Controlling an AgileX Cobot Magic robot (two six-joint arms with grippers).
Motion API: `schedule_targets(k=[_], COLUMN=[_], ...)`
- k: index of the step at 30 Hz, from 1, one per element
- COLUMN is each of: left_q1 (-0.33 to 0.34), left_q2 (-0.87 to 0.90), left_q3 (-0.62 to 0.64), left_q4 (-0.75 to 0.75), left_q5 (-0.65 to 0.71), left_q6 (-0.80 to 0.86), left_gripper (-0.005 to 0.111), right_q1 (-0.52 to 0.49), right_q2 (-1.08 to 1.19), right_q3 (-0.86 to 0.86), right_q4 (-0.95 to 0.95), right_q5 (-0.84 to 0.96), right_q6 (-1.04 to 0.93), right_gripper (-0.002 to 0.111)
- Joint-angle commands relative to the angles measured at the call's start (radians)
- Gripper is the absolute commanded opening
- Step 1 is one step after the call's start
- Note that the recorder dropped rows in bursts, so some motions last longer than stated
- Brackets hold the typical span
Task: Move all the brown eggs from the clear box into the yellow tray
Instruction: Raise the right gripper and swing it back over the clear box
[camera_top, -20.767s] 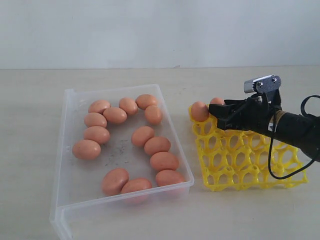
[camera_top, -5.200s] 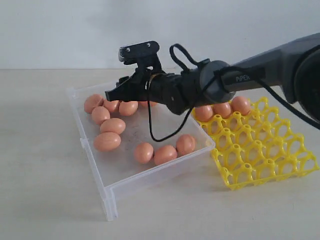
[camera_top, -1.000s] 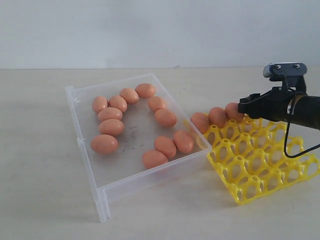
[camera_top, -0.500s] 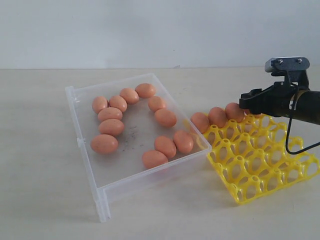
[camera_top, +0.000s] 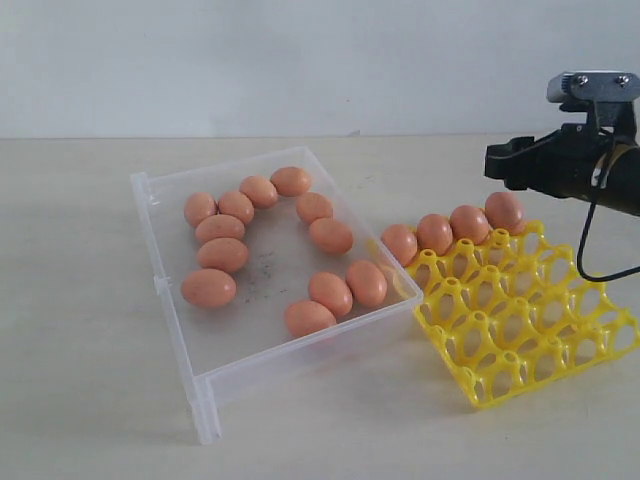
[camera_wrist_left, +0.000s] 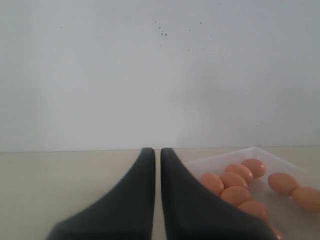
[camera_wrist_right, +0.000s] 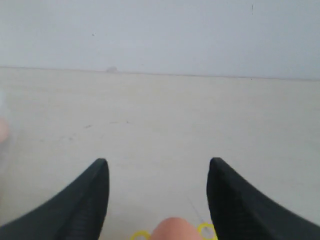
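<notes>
Several brown eggs (camera_top: 222, 254) lie loose in the clear box (camera_top: 180, 340) at the left. The yellow tray (camera_top: 520, 320) stands to its right, with several eggs filling its far row; the rightmost egg (camera_top: 504, 210) sits in the end cup. My right gripper (camera_top: 495, 165) hangs open just above that egg, holding nothing. In the right wrist view the egg's top (camera_wrist_right: 172, 229) shows below the wide-apart fingers of the right gripper (camera_wrist_right: 158, 161). My left gripper (camera_wrist_left: 156, 150) is shut and empty, with eggs (camera_wrist_left: 235, 180) in the box (camera_wrist_left: 260, 149) beside it.
The box sits skewed on the pale tabletop (camera_top: 80, 400), its near corner flap (camera_top: 205, 420) pointing at the front. One corner of the tray touches the box's right wall. A black cable (camera_top: 590, 250) loops under the right arm above the tray.
My right gripper has risen and drawn back to the right, off the tray's far row. The egg in the end cup, hidden under it before, now shows. Eggs in the box have not moved.
</notes>
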Motion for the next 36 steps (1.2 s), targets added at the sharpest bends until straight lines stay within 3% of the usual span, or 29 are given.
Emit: schedule_targets(k=[1, 3, 8, 9, 15, 24, 28, 36], left_q1=[-0.003, -0.003, -0.003, -0.003, -0.003, -0.003, -0.003, -0.003], left_q2=[0.004, 0.004, 0.004, 0.004, 0.004, 0.004, 0.004, 0.004], left_q3=[-0.002, -0.002, -0.002, -0.002, -0.002, -0.002, -0.002, -0.002], left_q4=[-0.005, -0.005, -0.005, -0.005, -0.005, -0.005, -0.005, -0.005], left_q5=[-0.016, -0.016, -0.016, -0.016, -0.016, -0.016, -0.016, -0.016], left_q6=[0.005, 0.005, 0.005, 0.005, 0.005, 0.005, 0.005, 0.005], left_gripper=[0.004, 0.004, 0.004, 0.004, 0.004, 0.004, 0.004, 0.004], right_q1=[0.000, 0.000, 0.000, 0.000, 0.042, 0.342, 0.492, 0.780], right_q2=[-0.029, -0.029, -0.031, -0.031, -0.031, -0.031, -0.031, -0.031], right_q3=[0.004, 0.004, 0.004, 0.004, 0.012, 0.012, 0.002, -0.116], right_q4=[-0.025, -0.052, -0.244, -0.284, -0.403, -0.398, -0.330, -0.315], right_q5=[0.003, 0.018, -0.087, -0.140, -0.598, -0.617, -0.486, 0.058], right_q6=[0.056, 0.101, 0.249, 0.253, 0.210, -0.030, -0.140, -0.299], right_gripper=[0.052, 0.046, 0.004, 0.000, 0.000, 0.000, 0.000, 0.000])
